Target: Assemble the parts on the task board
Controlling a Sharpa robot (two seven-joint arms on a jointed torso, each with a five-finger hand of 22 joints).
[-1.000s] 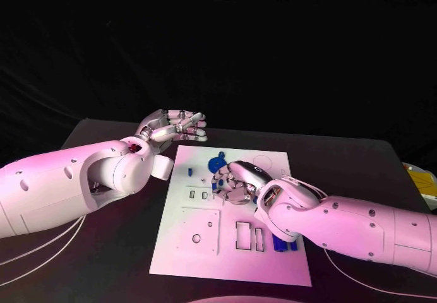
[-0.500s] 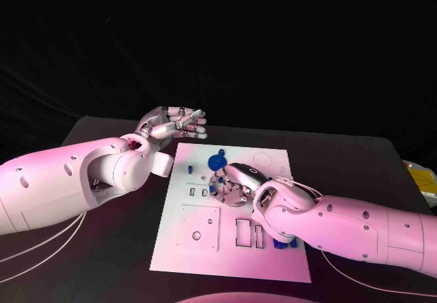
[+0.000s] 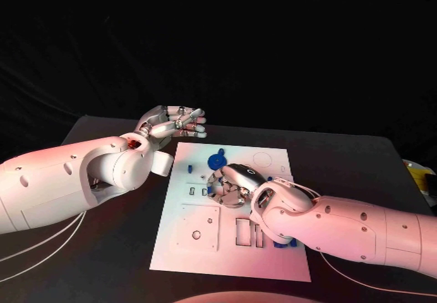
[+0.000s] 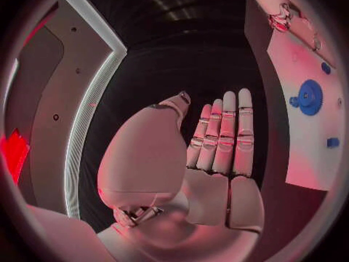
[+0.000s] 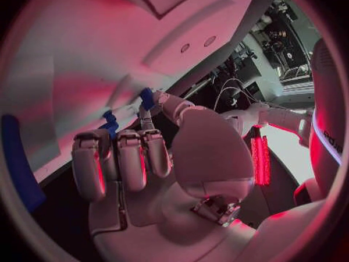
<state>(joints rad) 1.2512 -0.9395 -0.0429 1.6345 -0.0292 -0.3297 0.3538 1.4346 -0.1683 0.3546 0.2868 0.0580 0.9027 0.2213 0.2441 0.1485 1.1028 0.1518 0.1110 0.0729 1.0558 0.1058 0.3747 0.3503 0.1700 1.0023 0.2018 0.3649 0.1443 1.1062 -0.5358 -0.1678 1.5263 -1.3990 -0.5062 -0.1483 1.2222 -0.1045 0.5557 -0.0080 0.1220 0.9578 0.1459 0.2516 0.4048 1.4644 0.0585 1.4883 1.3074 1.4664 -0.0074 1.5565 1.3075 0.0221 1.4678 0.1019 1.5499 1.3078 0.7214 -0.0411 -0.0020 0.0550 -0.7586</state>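
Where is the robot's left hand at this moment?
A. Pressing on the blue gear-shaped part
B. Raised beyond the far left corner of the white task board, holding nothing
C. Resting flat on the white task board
B: the left hand sits off the white task board, fingers extended together and holding nothing, apart from the blue gear-shaped part.

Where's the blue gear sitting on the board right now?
In the head view the blue gear sits near the far edge of the task board, just beyond the right hand.
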